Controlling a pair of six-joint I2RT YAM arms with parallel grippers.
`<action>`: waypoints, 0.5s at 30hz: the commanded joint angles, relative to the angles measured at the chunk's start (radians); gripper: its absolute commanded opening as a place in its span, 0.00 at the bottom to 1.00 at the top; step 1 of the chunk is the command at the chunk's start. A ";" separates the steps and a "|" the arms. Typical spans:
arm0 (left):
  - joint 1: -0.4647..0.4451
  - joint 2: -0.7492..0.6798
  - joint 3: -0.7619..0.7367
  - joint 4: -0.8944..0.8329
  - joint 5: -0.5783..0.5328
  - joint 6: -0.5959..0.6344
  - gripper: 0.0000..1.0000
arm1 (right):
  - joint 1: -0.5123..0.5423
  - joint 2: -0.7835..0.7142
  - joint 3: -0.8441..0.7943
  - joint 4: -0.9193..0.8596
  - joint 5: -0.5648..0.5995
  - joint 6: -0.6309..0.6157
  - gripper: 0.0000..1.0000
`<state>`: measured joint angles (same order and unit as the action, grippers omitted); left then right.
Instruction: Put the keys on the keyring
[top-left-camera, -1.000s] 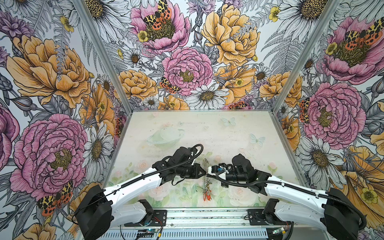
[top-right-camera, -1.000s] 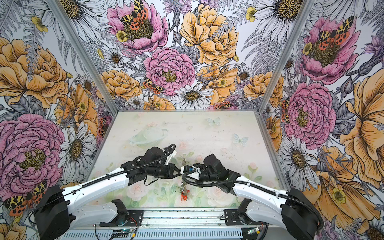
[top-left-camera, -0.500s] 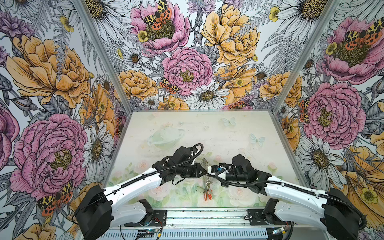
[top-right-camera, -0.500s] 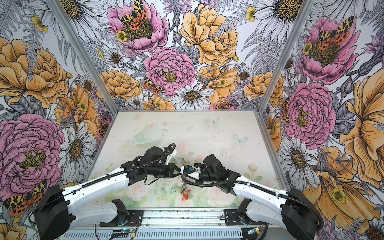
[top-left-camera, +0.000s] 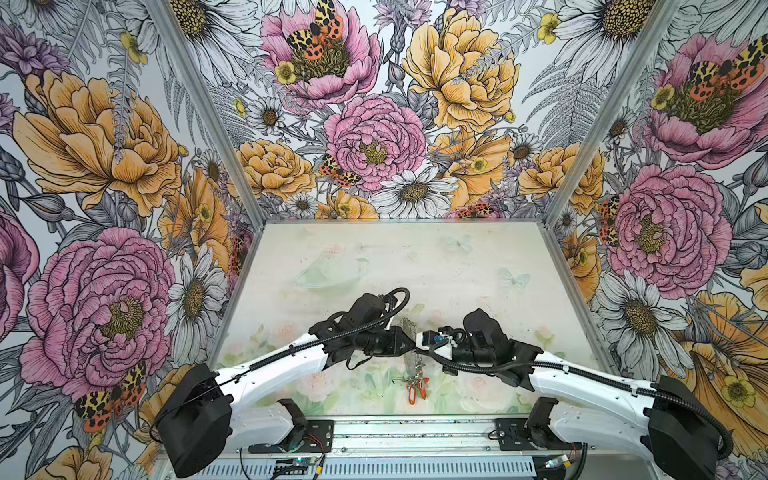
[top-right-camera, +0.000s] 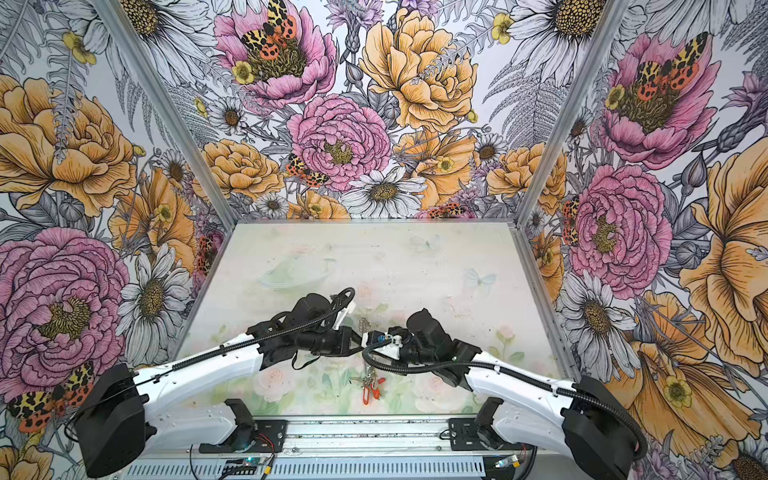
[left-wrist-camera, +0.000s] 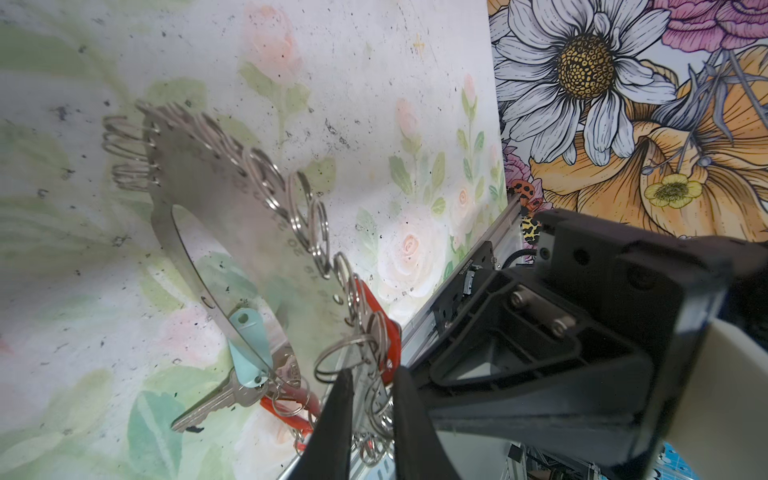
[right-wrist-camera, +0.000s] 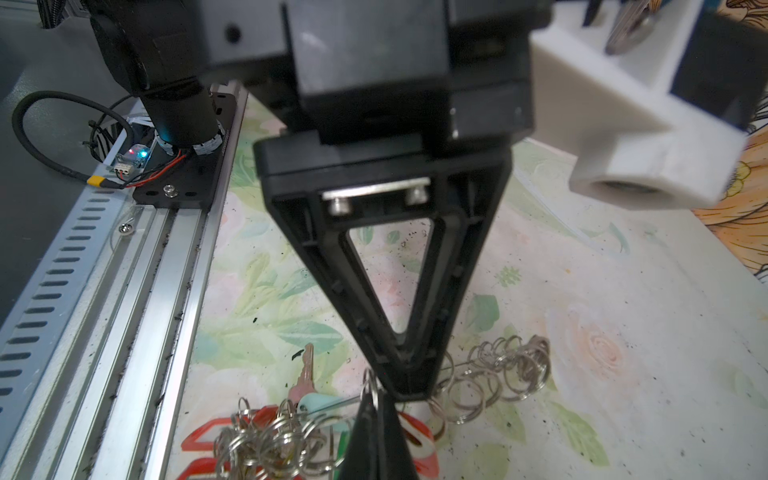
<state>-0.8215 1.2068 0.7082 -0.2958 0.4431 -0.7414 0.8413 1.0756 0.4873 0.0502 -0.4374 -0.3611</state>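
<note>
In both top views the two arms meet tip to tip at the lower middle of the frame, over the near part of the tabletop. Between them the keyring stands on edge, its band running from the tools toward the frame's centre, and it appears raised off the tabletop. The keys bunch just lower in the frame than the meeting point, with a red tag showing.

In the left wrist view the left tool has its fingers a narrow gap apart. The band's end and a clump of wire rings are caught between them, so it grips the keyring. A silver key on a teal tag lies by the band's inner edge.

In the right wrist view the right tool is closed tight. One of the keyring's wire rings is pinched at its tips, just beside the left tool's tip.
</note>
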 joint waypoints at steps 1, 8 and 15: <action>0.009 0.002 -0.024 -0.020 0.039 0.016 0.15 | 0.005 -0.022 0.001 0.106 0.013 -0.005 0.00; 0.016 0.014 -0.039 0.007 0.064 0.012 0.15 | 0.003 -0.021 -0.022 0.152 0.010 0.002 0.00; 0.019 0.008 -0.086 0.111 0.111 -0.033 0.16 | 0.002 -0.016 -0.050 0.199 0.022 0.013 0.00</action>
<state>-0.8009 1.2079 0.6468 -0.2352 0.4873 -0.7578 0.8413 1.0756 0.4362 0.1284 -0.4374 -0.3599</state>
